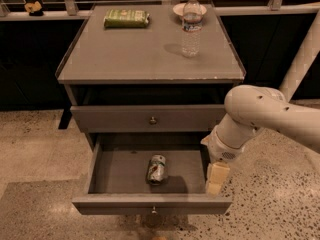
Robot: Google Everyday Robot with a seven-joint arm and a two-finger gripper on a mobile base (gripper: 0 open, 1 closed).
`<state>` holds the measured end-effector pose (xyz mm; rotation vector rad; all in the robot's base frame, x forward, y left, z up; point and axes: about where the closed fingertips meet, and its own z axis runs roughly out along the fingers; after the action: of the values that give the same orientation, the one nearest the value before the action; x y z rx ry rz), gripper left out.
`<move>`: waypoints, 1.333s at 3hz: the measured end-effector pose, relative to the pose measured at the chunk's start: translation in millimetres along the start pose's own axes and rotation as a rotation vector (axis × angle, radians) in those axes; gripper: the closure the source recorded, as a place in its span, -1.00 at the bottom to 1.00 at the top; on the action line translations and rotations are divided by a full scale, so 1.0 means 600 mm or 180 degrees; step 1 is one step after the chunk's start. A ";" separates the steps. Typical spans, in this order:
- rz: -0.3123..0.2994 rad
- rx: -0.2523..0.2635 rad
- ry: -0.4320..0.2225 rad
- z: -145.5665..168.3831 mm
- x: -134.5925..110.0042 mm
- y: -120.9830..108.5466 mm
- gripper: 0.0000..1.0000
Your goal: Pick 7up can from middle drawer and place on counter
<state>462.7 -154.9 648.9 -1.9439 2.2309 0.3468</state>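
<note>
The 7up can (pixel 156 169) lies on its side on the floor of the open middle drawer (pixel 120 176), near the middle. The drawer is pulled out, its front with a round knob (pixel 153 210) at the bottom. The counter (pixel 145 49) is the grey top of the cabinet. My gripper (pixel 216 178) hangs from the white arm (pixel 260 115) over the drawer's right end, pointing down, to the right of the can and apart from it.
On the counter stand a clear water bottle (pixel 191 26), a green snack bag (pixel 126 18) and a white bowl (pixel 178 8) behind the bottle. The upper knobbed drawer (pixel 150 119) is shut. Speckled floor surrounds the cabinet. A dark railing runs behind.
</note>
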 end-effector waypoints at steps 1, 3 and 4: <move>0.0000 0.0000 0.0000 0.000 0.000 0.000 -1.00; 0.1035 0.0288 -0.0591 0.044 -0.001 -0.019 -1.00; 0.1108 0.0414 -0.0658 0.040 -0.007 -0.038 -1.00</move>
<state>484.9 -146.9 625.4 -1.3851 2.3796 0.4128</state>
